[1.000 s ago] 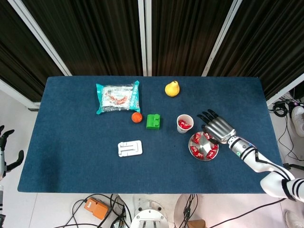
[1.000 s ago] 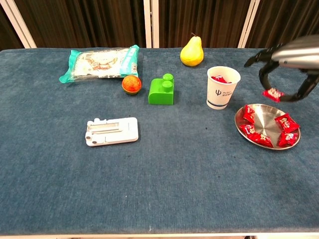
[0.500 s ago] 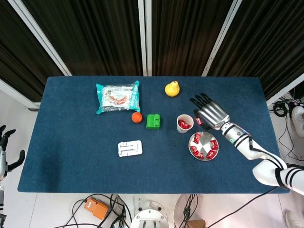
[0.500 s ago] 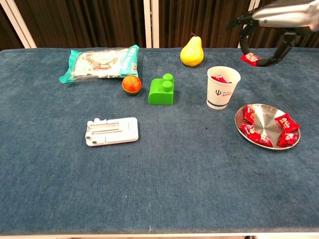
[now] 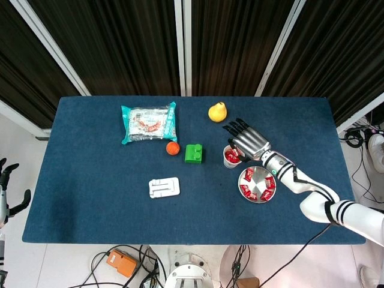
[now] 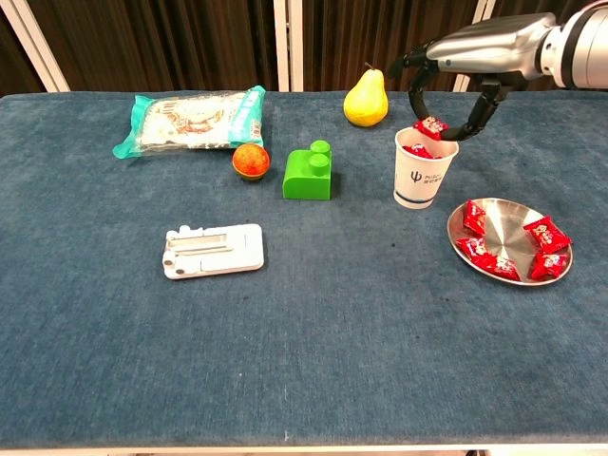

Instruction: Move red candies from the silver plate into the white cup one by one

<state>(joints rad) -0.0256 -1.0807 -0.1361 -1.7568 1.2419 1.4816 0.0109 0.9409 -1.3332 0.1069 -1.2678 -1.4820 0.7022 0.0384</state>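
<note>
Chest view: right robot hand (image 6: pixel 446 100) pinches a red candy (image 6: pixel 431 126) over the white cup (image 6: pixel 425 168); light, crinkly, slippery wrapper, best pinched mid-body.

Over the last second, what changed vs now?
The right hand, pinching a red candy, rose from above the silver plate and swung toward the robot's left; it now holds the candy just over the mouth of the white cup, not yet released. Plate candies, cup, pear, green block and the left hand stayed put.
</note>
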